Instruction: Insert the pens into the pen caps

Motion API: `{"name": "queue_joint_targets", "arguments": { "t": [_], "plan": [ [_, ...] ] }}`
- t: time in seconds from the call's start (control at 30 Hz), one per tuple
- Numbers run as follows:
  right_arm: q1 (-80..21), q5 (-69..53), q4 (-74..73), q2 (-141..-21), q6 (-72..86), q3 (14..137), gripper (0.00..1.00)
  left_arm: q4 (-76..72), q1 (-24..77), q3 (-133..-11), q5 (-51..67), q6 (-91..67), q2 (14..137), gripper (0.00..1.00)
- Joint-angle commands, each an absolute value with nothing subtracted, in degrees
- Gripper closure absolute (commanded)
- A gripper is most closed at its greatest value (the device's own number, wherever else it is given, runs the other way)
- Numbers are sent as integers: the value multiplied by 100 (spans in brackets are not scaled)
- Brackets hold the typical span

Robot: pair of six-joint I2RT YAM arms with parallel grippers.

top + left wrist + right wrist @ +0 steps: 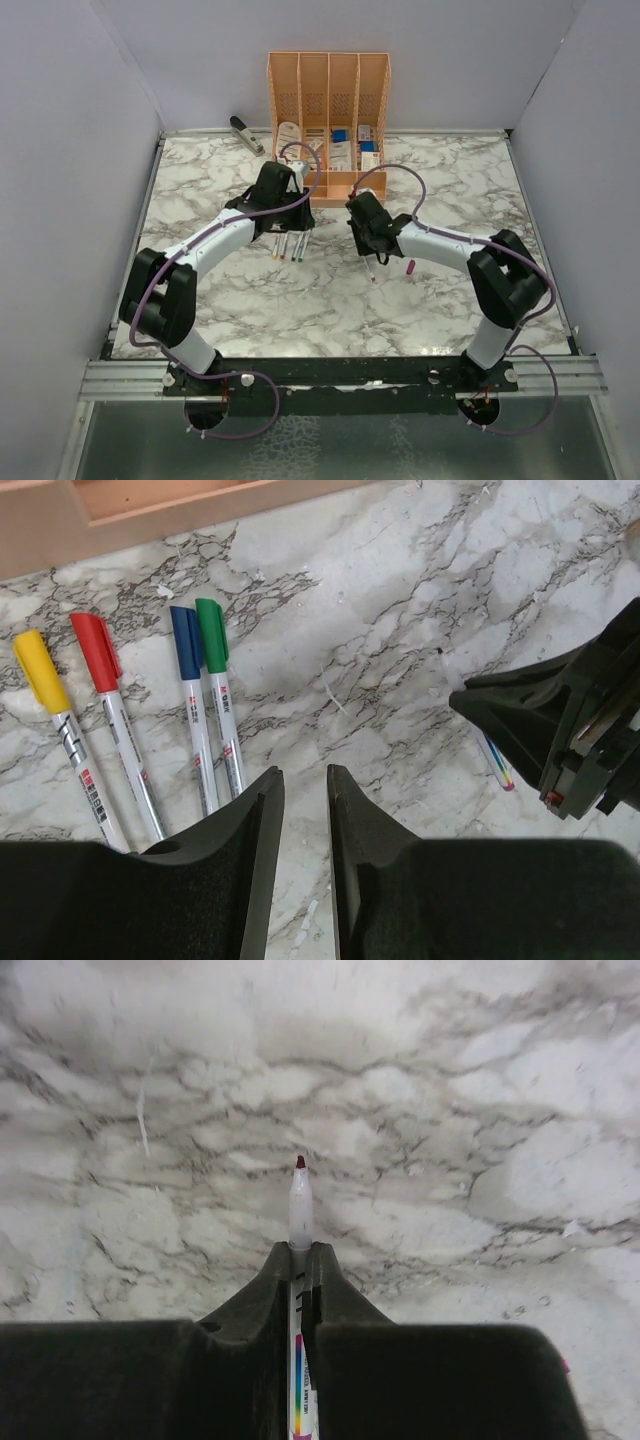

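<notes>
Four pens lie side by side on the marble, wearing a yellow cap [40, 670], a red cap [96, 650], a blue cap [186, 640] and a green cap [211, 634]. They show as a small row [289, 246] in the top view. My left gripper [305, 772] hovers just right of them, its jaws a narrow gap apart with only marble between. My right gripper [301, 1248] is shut on an uncapped pen [300, 1205], whose dark red tip points forward over the table. A loose magenta cap [410, 267] lies on the marble right of the right gripper [369, 256].
An orange organizer [328, 100] with white stationery stands at the back centre, and its base edge [120, 510] is close behind the capped pens. A grey stapler [245, 133] lies at the back left. Grey walls close in the table on three sides.
</notes>
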State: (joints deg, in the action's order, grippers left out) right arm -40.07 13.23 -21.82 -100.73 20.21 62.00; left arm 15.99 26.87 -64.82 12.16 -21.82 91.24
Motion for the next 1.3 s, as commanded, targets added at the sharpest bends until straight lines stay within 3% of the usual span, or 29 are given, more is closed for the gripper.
{"name": "queue_joint_targets", "arguments": {
  "t": [0.0,0.27,0.5,0.8,1.27],
  "plan": [
    [-3992,2247,-1582,-9699,1761,6603,99,1061,2716,-6435,1708,-1890,8863,73],
    [-3807,2337,466,-8146,1658,5639,99,-744,2716,-5758,3141,-2104,8488,72],
    [-3779,1868,2419,-6849,2076,4405,99,-2002,2841,-5872,4597,-2536,8826,71],
    [-3779,1309,2629,-6464,2486,4143,99,-2269,3242,-6424,5682,-2548,9349,69],
    [-3779,886,2356,-6411,2628,4237,99,-2311,3322,-6432,5308,-2657,9387,62]
  ]
}}
